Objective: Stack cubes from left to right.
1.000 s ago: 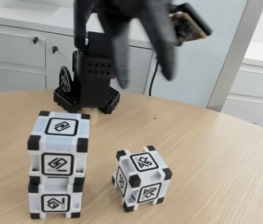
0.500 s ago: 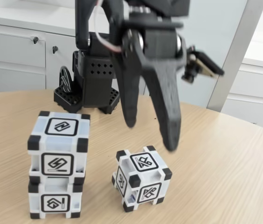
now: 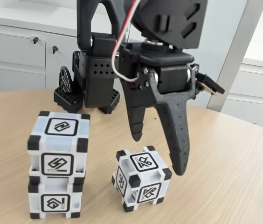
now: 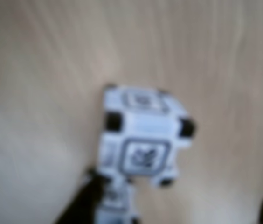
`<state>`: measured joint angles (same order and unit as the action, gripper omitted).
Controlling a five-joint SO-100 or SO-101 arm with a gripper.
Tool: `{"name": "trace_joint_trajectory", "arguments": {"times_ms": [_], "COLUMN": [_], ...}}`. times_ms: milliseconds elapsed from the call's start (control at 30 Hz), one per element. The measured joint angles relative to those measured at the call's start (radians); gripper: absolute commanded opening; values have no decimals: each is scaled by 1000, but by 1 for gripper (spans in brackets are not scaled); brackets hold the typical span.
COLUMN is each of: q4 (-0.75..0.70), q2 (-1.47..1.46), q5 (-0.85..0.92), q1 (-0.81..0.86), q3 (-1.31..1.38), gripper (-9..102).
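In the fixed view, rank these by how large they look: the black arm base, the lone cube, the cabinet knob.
1. Black arm base, though partly hidden by the arm.
2. Lone cube; it sits nearer the camera, so the true gap is unsure.
3. Cabinet knob, clearly smallest and farthest.

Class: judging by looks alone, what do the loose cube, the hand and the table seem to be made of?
Loose cube: likely hard plastic, smooth white with black corner blocks. Hand: probably 3D-printed plastic, matte black and slightly grainy. Table: wood or wood-look laminate; pale straight grain, which one unclear.

Wooden table (image 3: 224, 154) bears lone cube (image 3: 141, 178) (two-cube stack (image 3: 57, 163) beside).
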<state>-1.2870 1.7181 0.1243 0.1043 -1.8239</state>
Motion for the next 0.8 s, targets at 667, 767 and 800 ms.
{"name": "trace_joint_trajectory", "arguments": {"times_ms": [667, 767, 800], "q4": [5, 5, 5], "q2": [0, 0, 0], "q5": [-43, -52, -52], "q1": [-14, -5, -3], "q3": [-71, -74, -74], "gripper": [35, 35, 35]}}
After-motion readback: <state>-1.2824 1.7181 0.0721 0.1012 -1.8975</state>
